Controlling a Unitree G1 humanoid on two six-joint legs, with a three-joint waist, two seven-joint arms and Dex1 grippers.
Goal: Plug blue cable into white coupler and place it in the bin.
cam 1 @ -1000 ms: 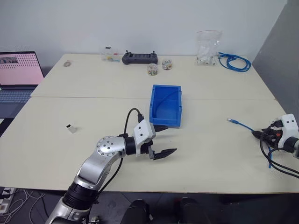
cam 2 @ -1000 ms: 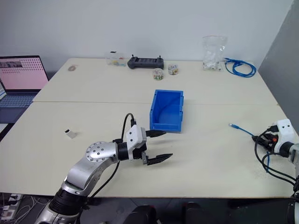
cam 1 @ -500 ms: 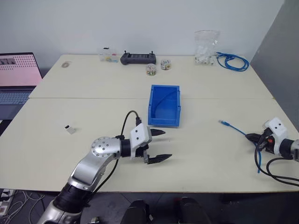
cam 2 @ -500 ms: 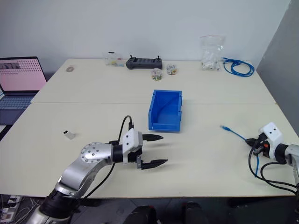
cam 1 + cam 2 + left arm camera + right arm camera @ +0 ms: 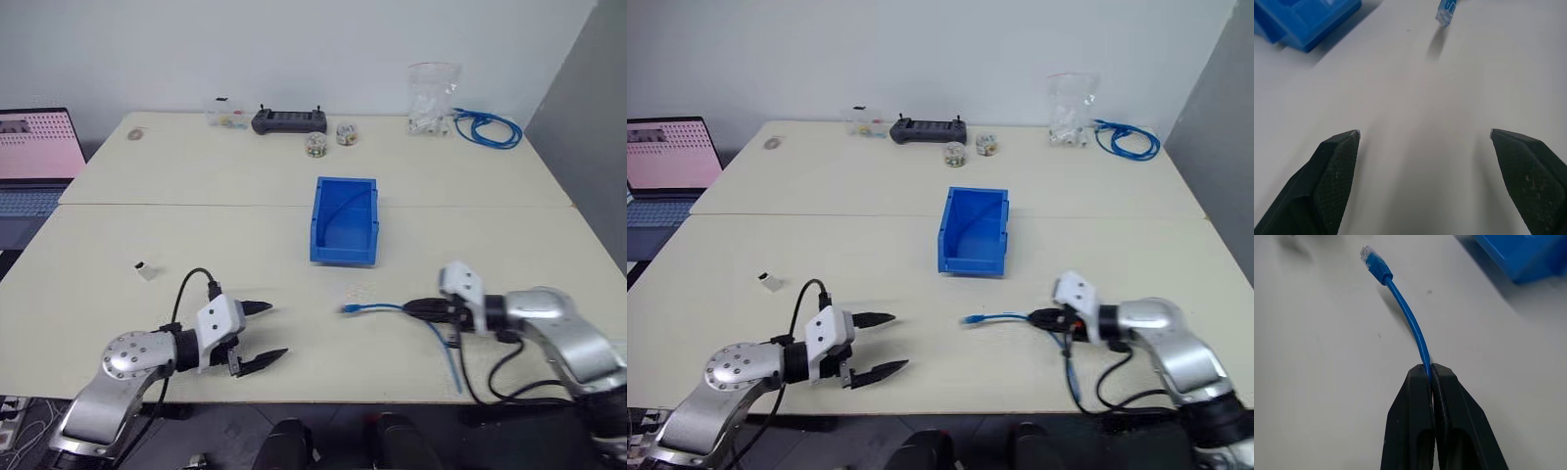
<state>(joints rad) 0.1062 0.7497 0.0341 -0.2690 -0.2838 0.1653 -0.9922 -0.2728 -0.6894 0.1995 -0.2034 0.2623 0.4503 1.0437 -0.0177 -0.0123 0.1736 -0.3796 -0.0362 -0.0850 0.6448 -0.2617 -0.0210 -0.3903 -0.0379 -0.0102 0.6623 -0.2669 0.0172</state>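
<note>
You can barely make out the white coupler [image 5: 148, 270] — a tiny block far off on the table's [image 5: 196, 186] left side, well apart from both arms, its socket too small to read. The bin [image 5: 345, 221] sits mid-table, and you can see a thin blue strand curving inside it, though whether it lies loose there is hard to tell. Your right gripper [image 5: 1430, 369] is clamped tight on the blue cable [image 5: 1409, 319], one clear plug sticking out ahead and the tail trailing toward the table's near edge, while your left gripper [image 5: 263, 333] hovers with fingers spread wide — nothing between them.
</note>
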